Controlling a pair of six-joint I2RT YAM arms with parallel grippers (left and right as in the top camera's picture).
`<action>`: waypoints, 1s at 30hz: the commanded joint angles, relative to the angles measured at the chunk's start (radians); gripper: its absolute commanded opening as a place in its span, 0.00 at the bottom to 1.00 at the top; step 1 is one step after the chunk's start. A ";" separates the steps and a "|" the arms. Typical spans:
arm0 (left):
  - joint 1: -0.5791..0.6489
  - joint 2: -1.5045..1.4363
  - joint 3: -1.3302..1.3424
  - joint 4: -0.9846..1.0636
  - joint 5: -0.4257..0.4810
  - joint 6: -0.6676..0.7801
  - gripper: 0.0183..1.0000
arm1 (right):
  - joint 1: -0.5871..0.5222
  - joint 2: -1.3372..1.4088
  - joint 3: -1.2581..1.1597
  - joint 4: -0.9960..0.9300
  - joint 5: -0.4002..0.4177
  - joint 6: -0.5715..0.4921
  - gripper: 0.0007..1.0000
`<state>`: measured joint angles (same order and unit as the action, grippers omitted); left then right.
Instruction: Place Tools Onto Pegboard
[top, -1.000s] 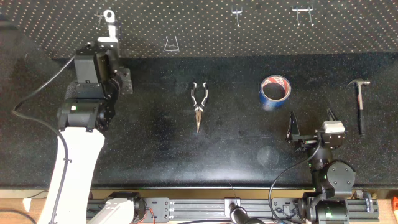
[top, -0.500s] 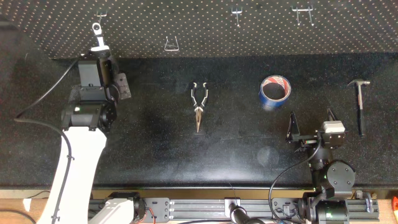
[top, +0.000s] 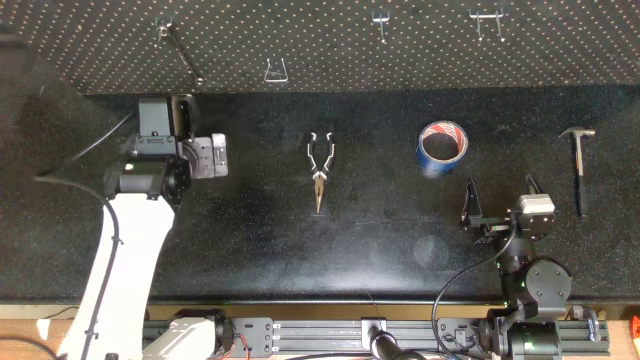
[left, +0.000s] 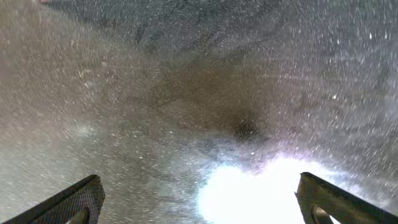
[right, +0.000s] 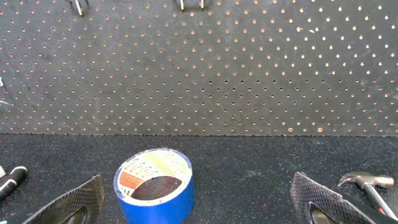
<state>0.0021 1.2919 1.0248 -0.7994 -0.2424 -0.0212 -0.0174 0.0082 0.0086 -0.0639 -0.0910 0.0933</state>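
The wrench (top: 181, 52) hangs at a slant from a peg at the left end of the pegboard (top: 330, 45). Three tools remain on the black mat (top: 380, 240): the pliers (top: 319, 170) at centre, the roll of tape (top: 442, 146) to their right, and the hammer (top: 578, 167) near the right edge. The left gripper (top: 207, 157) is over bare mat below the wrench; its wrist view shows the left gripper (left: 199, 190) with fingers spread wide and nothing between them. The right gripper (top: 498, 197) sits low near its base, just beside the tape; in its wrist view the fingers are likewise fully apart and empty, facing the tape (right: 154, 185) and the pegboard (right: 217, 74). Free hooks (top: 276, 71) stand above the remaining tools. Hazards, as judged from this layout: the pliers lie flat, so a low approach may drive fingertips into the mat or clamp one handle only, letting the tool swing. The hammer is head-heavy and may pivot if gripped on the handle end. A left arm sweep close to the board may knock the wrench off its peg.
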 joint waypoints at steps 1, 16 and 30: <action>0.004 -0.023 0.002 -0.060 0.040 0.148 0.99 | 0.008 -0.007 -0.005 -0.003 0.002 0.011 0.98; -0.513 0.520 0.361 -0.141 0.156 -0.629 1.00 | 0.008 -0.007 -0.005 -0.003 0.002 0.011 0.98; -0.465 0.764 0.536 -0.157 0.220 -0.564 1.00 | 0.008 -0.007 -0.005 -0.003 0.002 0.011 0.98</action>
<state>-0.4808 2.0384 1.5410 -0.9634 -0.0242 -0.6319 -0.0174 0.0082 0.0086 -0.0639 -0.0910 0.0933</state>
